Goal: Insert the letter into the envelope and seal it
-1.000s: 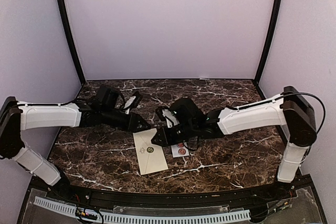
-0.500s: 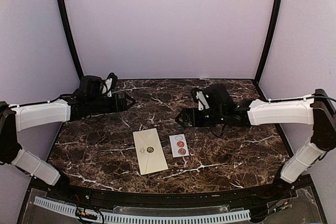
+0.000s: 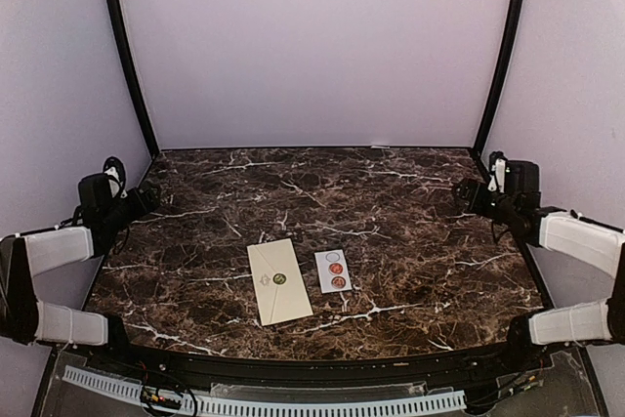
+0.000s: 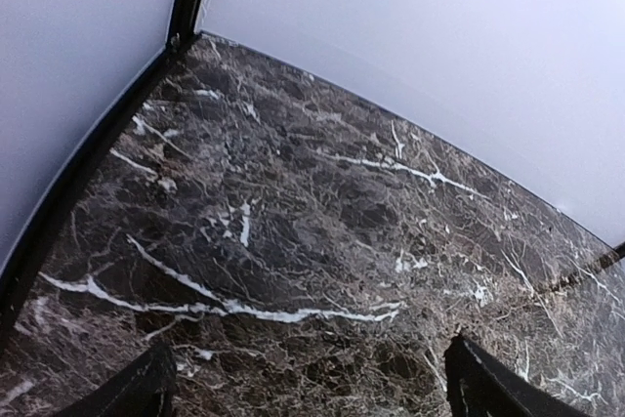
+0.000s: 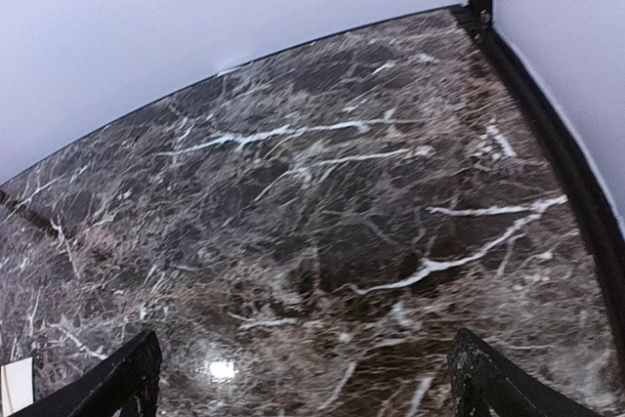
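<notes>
The cream envelope lies flat on the dark marble table, front centre, its flap down under a small round seal. The letter is hidden. My left gripper hangs at the table's far left edge, well away from the envelope. In the left wrist view it is open, with only bare marble between its fingertips. My right gripper is pulled back to the far right edge. The right wrist view shows it open over bare marble too.
A small white sticker strip with round dots lies just right of the envelope. Lilac walls with black corner posts enclose the table on three sides. The arms' bases stand at the near corners.
Both arms have drawn back from the envelope to the table's left and right edges. Both grippers have opened. The envelope and sticker strip have stayed in place.
</notes>
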Motion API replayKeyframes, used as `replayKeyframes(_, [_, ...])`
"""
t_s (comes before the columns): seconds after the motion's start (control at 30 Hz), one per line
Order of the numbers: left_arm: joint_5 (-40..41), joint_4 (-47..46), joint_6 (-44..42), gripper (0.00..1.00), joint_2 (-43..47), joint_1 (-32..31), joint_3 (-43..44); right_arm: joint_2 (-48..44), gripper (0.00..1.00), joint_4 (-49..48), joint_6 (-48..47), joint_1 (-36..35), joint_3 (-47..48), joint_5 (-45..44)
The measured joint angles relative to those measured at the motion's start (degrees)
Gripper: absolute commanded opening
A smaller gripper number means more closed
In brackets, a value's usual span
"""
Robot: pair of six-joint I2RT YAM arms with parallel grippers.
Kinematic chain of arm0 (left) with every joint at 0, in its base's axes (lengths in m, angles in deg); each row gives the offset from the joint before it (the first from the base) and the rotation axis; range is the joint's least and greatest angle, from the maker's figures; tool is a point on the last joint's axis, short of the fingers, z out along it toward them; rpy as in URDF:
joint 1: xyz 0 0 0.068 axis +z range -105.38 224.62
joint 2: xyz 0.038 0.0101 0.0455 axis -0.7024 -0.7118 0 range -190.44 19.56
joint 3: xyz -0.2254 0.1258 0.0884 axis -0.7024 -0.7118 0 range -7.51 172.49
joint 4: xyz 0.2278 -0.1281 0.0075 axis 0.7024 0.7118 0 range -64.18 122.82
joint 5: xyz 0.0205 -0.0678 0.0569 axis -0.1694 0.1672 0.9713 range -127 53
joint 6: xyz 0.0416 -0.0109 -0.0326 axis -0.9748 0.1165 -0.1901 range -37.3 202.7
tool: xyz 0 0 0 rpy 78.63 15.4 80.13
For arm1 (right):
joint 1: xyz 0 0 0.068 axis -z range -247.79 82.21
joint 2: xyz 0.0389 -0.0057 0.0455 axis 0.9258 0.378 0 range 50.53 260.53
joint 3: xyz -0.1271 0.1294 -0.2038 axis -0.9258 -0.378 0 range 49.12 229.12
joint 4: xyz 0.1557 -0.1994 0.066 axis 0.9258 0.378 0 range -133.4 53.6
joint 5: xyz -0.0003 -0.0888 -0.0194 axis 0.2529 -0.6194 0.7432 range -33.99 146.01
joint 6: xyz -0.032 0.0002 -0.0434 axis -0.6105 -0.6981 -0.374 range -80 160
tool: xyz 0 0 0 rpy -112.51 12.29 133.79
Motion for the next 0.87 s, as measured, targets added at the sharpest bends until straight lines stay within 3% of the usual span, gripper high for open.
replayKeyframes(0.17, [4.0, -9.2, -4.4, 0.96, 4.8, 0.0, -6.9, -8.3, 0.99, -8.9, -4.5, 6.9, -8.1, -0.5])
replayKeyframes(0.53, [6.2, -27.3, -14.1, 0.96, -5.0, 0.0, -11.1, -11.2, 0.99, -35.1, -14.1, 7.6, -25.8, -5.6])
replayKeyframes(0.87, [5.9, -33.9, -15.1, 0.97, -5.3, 0.0, -12.9, -11.7, 0.99, -43.5, -16.0, 7.6, -27.0, -5.7])
